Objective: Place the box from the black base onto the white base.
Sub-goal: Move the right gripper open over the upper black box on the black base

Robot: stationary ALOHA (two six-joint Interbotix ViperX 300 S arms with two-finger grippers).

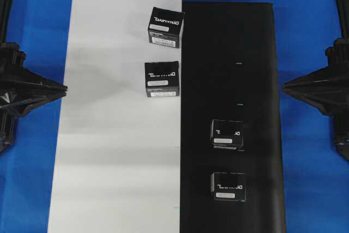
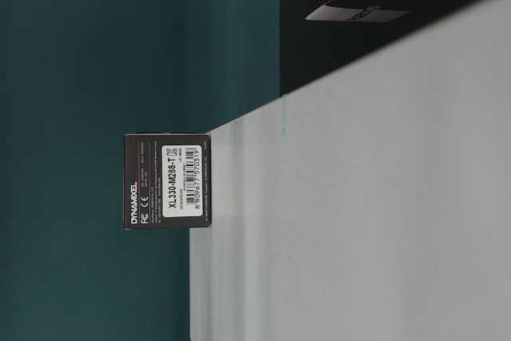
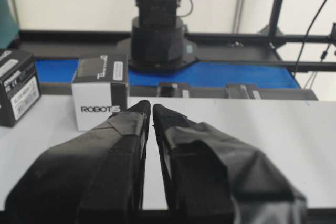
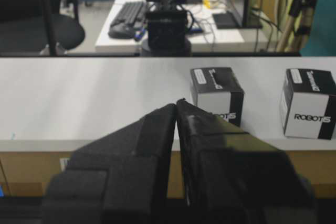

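Squarely upright, box (image 1: 227,133) on black base (image 1: 262,36), label nearside

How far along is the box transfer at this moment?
Two boxes sit on the white base: one overhanging its far right edge, one nearer. Nothing is in hand; the left pincer and right pincer are shut and empty. Two boxes remain on the black base.

Black boxes (image 1: 227,133) with white lettering; black base (image 1: 256,53), white base (image 1: 109,151).
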